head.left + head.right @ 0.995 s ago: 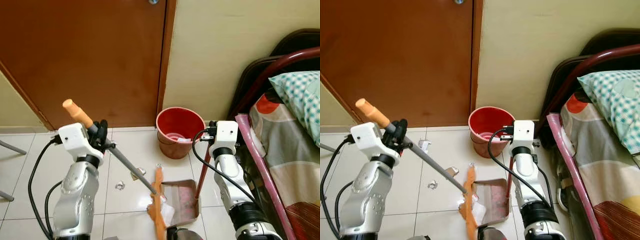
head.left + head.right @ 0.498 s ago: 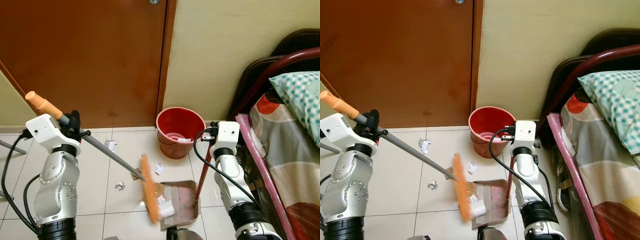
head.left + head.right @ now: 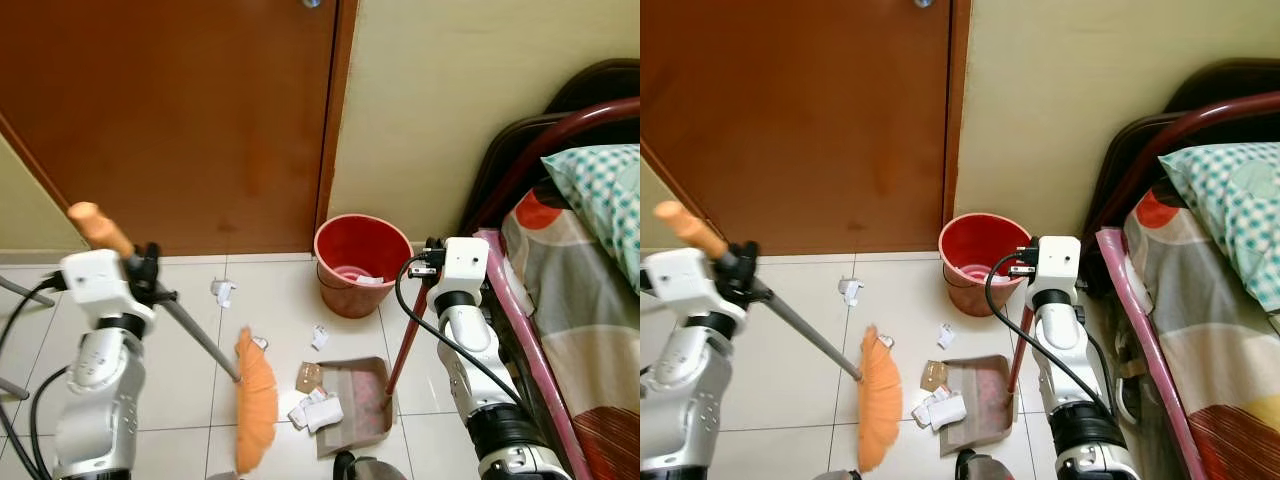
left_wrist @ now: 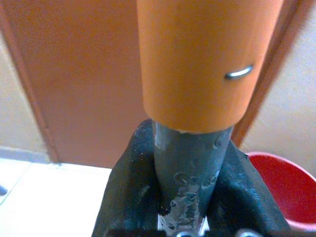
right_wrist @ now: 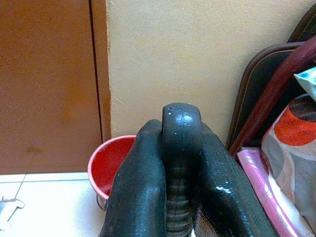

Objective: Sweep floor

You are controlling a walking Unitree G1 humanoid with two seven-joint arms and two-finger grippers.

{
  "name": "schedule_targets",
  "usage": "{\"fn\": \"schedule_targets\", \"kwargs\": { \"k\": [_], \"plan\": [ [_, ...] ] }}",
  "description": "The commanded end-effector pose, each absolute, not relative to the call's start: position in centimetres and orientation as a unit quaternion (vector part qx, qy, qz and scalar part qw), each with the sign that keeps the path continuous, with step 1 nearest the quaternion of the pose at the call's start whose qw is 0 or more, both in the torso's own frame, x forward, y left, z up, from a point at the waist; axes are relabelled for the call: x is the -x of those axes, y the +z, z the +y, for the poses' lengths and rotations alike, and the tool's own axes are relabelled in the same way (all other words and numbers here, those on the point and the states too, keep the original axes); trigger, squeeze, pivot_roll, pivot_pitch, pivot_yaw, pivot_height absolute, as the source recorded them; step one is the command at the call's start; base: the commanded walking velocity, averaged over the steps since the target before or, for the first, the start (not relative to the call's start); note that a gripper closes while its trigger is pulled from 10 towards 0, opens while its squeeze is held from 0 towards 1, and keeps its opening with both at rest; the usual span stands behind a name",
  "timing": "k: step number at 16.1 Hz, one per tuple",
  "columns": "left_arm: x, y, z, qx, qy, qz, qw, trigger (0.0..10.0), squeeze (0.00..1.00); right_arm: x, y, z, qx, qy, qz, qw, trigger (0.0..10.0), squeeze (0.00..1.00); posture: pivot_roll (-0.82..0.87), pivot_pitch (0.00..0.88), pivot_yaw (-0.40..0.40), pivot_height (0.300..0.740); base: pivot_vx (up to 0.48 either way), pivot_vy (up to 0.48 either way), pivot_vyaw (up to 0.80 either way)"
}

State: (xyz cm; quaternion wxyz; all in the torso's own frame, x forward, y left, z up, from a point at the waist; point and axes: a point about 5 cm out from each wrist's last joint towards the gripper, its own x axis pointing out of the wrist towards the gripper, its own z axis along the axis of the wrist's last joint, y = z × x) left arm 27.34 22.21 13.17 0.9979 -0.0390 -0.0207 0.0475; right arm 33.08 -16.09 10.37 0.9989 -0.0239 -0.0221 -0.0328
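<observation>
Two tools: a broom [image 3: 205,345] and a dustpan [image 3: 355,405] are sitting on the white tiled floor [image 3: 270,300] before the brown door [image 3: 170,120].
Broom: its orange bristle head is lying on the tiles just left of the dustpan, and its grey pole is slanting up to the robot's left, ending in an orange grip cap.
Left gripper [image 4: 190,195]: it is clamping both black fingers around the grey pole right below the orange cap, and is holding it out over the tiles by the door.
Dustpan: its brownish tray is resting flat on the floor, mouth facing the broom head, with its red handle [image 3: 405,340] rising upright at its right side.
Right gripper [image 5: 180,148]: it is squeezing the black top grip of the dustpan handle between closed fingers, near the bed's edge.
Scraps: crumpled white paper bits [image 3: 315,410] are lying at the dustpan's mouth beside a brown scrap [image 3: 308,378]; other white bits [image 3: 222,291] are scattered on the tiles nearer the door.
Bucket: a red bucket [image 3: 362,262] is standing against the cream wall [image 3: 440,110], behind the dustpan.
Bed: a bed [image 3: 580,300] with a dark red frame, patterned cover and checked pillow is standing along the robot's right.
</observation>
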Motion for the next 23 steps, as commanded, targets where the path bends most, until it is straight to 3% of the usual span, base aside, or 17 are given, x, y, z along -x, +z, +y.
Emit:
{"fn": "schedule_targets", "kwargs": {
  "k": [1, 5, 9, 12, 20, 23],
  "plan": [
    [-27.0, 12.3, 22.1, 0.02, 0.036, -0.001, 0.999, 10.0, 0.0, -33.0, 10.9, -16.6, 0.018, -0.044, -0.034, 0.998, 10.0, 0.0, 0.14, 0.156, -0.022, 0.74, 0.0, 0.0, 0.0],
    [-26.8, 10.2, 20.8, 0.01, -0.002, 0.033, 0.999, 10.0, 0.0, -32.5, 9.9, -17.2, 0.002, -0.059, -0.02, 0.998, 10.0, 0.0, 0.21, 0.123, -0.06, 0.74, 0.0, 0.0, 0.0],
    [-27.1, 10.0, 19.8, -0.007, -0.01, 0.019, 1.0, 10.0, 0.0, -32.3, 10.0, -18.3, -0.014, -0.061, -0.02, 0.998, 10.0, 0.0, 0.22, 0.087, -0.077, 0.74, 0.0, 0.0, 0.0],
    [-28.1, 10.5, 19.4, -0.017, -0.018, -0.001, 1.0, 10.0, 0.0, -33.2, 11.3, -17.5, -0.028, -0.029, -0.037, 0.999, 10.0, 0.0, 0.22, 0.052, -0.092, 0.74, 0.0, 0.0, 0.0],
    [-27.9, 10.6, 18.8, -0.012, -0.007, -0.014, 1.0, 10.0, 0.0, -34.2, 12.8, -16.8, -0.087, -0.01, -0.052, 0.995, 10.0, 0.0, 0.18, 0.072, -0.082, 0.74, 0.0, 0.0, 0.0],
    [-28.0, 10.8, 18.1, -0.022, -0.022, -0.016, 0.999, 10.0, 0.0, -34.1, 12.6, -16.9, -0.03, -0.008, -0.054, 0.998, 10.0, 0.0, 0.17, 0.101, -0.053, 0.74, 0.0, 0.0, 0.0]
  ]
}}
